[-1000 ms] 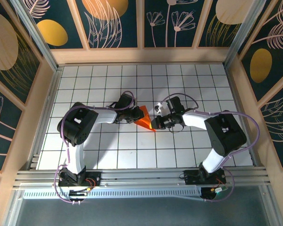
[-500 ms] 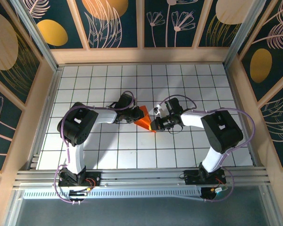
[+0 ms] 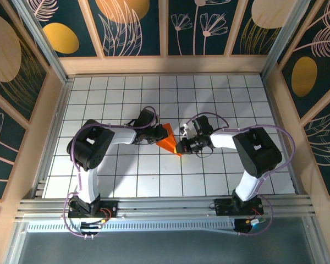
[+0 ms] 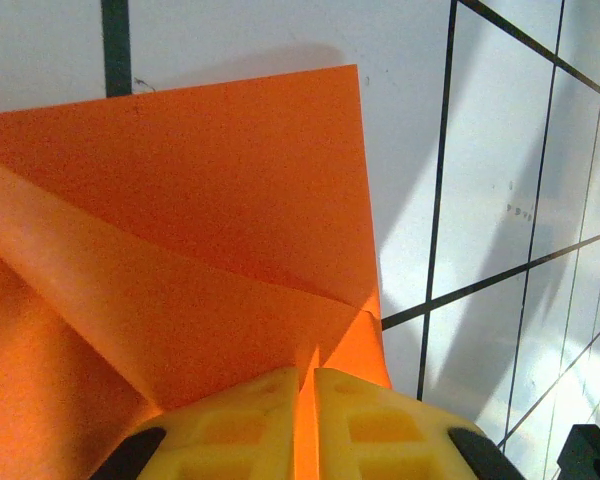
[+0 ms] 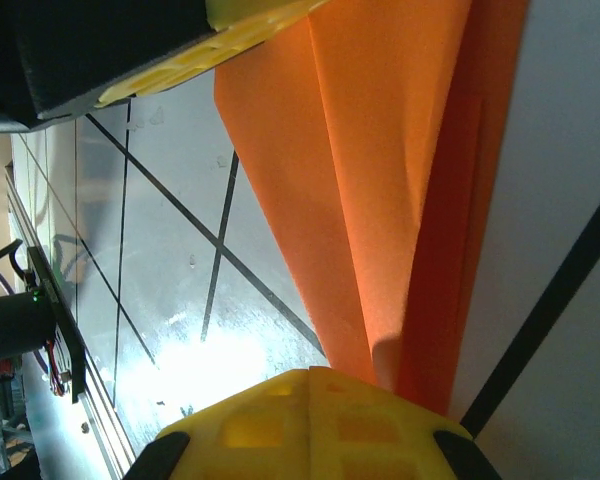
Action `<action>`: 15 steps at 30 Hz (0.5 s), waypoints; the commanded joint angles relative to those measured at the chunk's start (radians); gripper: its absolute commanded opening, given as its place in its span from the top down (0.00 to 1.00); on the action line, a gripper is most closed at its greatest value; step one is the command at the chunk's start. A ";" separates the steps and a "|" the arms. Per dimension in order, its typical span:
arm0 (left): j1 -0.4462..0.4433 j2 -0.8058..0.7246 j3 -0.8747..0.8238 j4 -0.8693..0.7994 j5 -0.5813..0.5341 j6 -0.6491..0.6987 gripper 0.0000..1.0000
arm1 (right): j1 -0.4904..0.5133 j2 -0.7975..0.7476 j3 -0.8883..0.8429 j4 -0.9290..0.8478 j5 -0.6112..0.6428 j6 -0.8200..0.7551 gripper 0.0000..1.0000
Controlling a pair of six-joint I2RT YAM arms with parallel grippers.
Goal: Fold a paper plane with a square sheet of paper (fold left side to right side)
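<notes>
Near mid-table, your left gripper (image 3: 155, 136) presses down on the folded square sheet of paper (image 3: 168, 138) from nine o'clock, your right gripper (image 3: 179, 147) from four o'clock, probably steadying layers for creasing.

Both arms stretched inward; left claw (image 3: 155, 136) slightly open, right claw (image 3: 179, 147) clamped tight, tips facing.

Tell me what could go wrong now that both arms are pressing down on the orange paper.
1. The left end effector and right end effector press down on opposite ends of the paper; pulling apart might tear it.
2. The folded layers bulge instead of lying flat, so a crease could set crooked.
3. The end effectors sit close together and might collide.
</notes>
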 commanded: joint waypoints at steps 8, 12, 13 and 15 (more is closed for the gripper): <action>0.000 0.040 0.001 -0.057 -0.039 0.021 0.87 | 0.006 0.021 -0.028 0.009 0.007 0.007 1.00; 0.000 0.041 0.002 -0.059 -0.038 0.021 0.87 | 0.005 0.024 -0.033 0.008 0.006 0.008 1.00; 0.000 0.041 0.003 -0.059 -0.038 0.023 0.87 | 0.005 0.023 -0.034 0.007 0.007 0.007 1.00; 0.000 0.041 0.002 -0.059 -0.038 0.022 0.87 | 0.006 0.023 -0.036 0.008 0.011 0.007 1.00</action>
